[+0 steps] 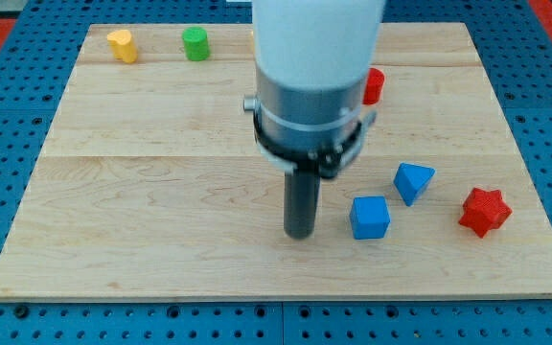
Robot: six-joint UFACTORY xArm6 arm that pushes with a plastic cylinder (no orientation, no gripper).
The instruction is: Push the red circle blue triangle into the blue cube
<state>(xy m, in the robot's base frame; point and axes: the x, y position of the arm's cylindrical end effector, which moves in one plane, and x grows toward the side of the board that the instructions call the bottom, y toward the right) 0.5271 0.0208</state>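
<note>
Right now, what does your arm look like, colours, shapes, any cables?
My arm is a wide white cylinder that meets a grey metal collar. A thin black band loops round the collar's lower edge. Below it hangs a straight dark rod, ending in my tip, blunt and flat. I see no markings.

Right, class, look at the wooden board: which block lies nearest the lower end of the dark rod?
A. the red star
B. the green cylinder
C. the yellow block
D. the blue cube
D: my tip sits just to the view's left of the blue cube, with a small gap between them; the red star is farther right, and the yellow block and green cylinder are up at the view's top.
</note>
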